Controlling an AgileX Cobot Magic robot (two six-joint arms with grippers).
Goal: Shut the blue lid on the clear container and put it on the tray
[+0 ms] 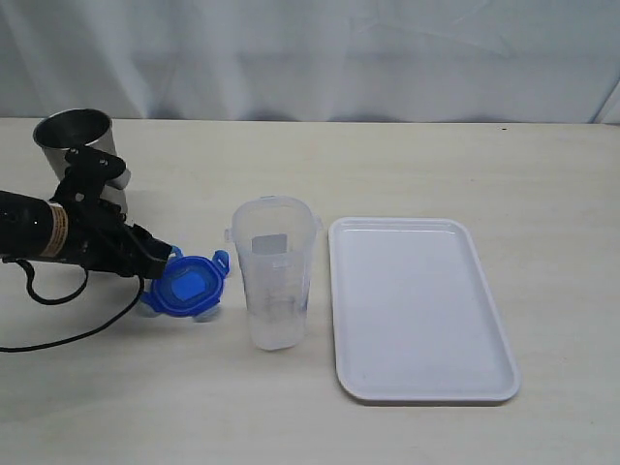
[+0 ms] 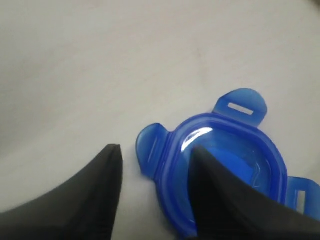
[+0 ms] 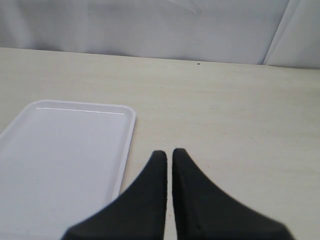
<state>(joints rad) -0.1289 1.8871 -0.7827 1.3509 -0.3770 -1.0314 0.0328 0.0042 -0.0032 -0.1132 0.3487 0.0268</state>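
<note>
While hovering over the table (image 1: 407,165), straddling one edge of the blue lid (image 1: 189,287) with the left fingers (image 2: 102,192) parted, overlapping its top on one side, standing just outside a flap on the other. Lying on the table just beside the upright clear container (image 1: 274,276), away from the tray (image 1: 426,320). Pressing the right fingers (image 3: 150,200) together beside the tray, gripping nothing.

Blue lid (image 1: 189,286), white tray (image 1: 422,310)

Glossy blue plastic lid (image 2: 232,135), translucent plastic container (image 1: 274,281), smooth white tray (image 1: 417,310), shiny metal cup (image 1: 73,131).
</note>
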